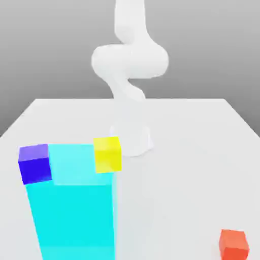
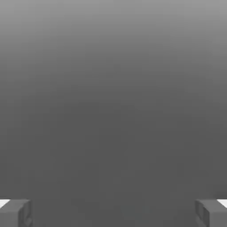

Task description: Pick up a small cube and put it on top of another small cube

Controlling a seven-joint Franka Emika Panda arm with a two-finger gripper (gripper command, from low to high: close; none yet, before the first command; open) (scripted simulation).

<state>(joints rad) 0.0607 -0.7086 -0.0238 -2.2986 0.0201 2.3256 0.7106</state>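
Note:
The small red-orange cube (image 1: 234, 244) rests on the white table (image 1: 203, 152) at the near edge, on the exterior view's right. My gripper (image 2: 113, 213) is open in the hand view: its two grey fingertips (image 2: 16, 213) stand far apart with nothing between them, and plain grey background lies ahead. The white arm (image 1: 129, 61) rises coiled above its base at the table's middle, well away from the red-orange cube.
A tall cyan block (image 1: 76, 208) stands at the near side on the exterior view's left. A dark blue cube (image 1: 35, 163) sits at its upper left corner and a yellow cube (image 1: 107, 153) at its upper right corner. The arm's base (image 1: 133, 139) is behind them.

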